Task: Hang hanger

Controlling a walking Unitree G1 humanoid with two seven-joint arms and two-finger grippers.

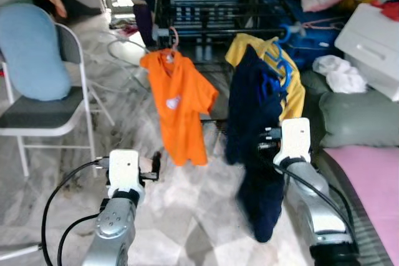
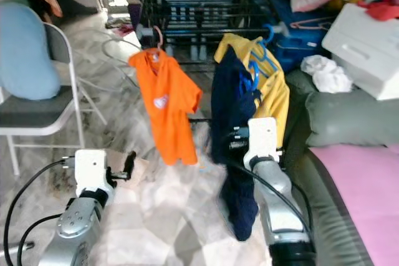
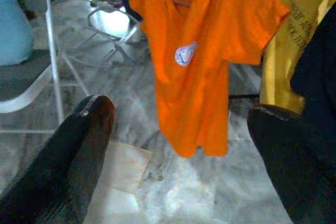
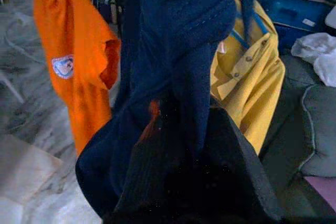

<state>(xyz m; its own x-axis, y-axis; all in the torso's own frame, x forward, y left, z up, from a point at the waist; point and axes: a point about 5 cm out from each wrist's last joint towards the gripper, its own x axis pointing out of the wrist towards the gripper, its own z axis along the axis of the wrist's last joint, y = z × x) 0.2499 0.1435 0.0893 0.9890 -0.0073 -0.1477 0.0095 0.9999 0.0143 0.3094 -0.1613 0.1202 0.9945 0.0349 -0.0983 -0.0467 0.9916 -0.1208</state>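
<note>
left gripper (image 3: 173, 145) fingers spread, right gripper (image 1: 265, 141) raised, clamped

Little can be read here. The yellow shirt (image 3: 294, 40), hanging just beside the orange shirt (image 3: 202, 51), carries dark lettering running up its side in the left wrist view; it is too blurred to spell out, though it looks like two lines of mostly small letters. The orange shirt bears a small round badge (image 3: 185, 54) on its chest, white and blue, with no legible words or numbers on it.
</note>
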